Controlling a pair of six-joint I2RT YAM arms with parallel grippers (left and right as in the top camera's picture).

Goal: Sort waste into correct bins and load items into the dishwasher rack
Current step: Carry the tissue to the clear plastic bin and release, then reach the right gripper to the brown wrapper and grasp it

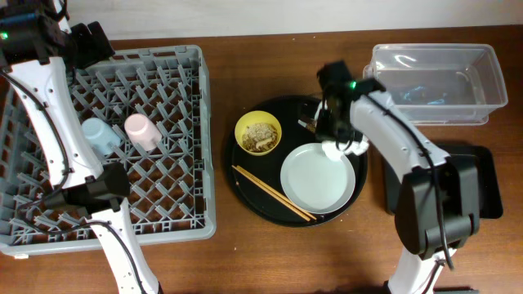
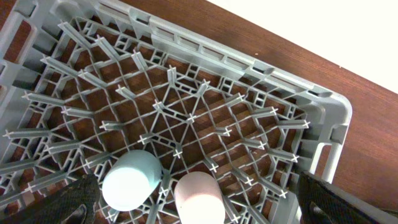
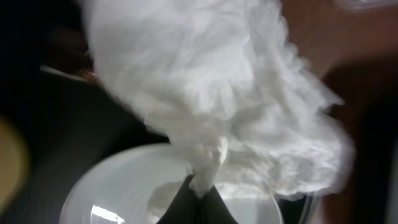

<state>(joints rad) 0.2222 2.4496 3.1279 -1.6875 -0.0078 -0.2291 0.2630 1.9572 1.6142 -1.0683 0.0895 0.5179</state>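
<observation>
Blue cup [image 1: 100, 135], pink cup [image 1: 140, 131] in rack [image 1: 176, 57]

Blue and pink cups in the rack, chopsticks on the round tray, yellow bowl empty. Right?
No: the yellow bowl is not empty. The overhead view shows beige food scraps in it. The light-blue cup and pink cup are in the dishwasher rack, and the wooden chopsticks lie on the round black tray.

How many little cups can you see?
2. The small light-blue cup and the small pink cup sit side by side among the pegs of the large grey plastic rack. Others may be hidden.
</observation>
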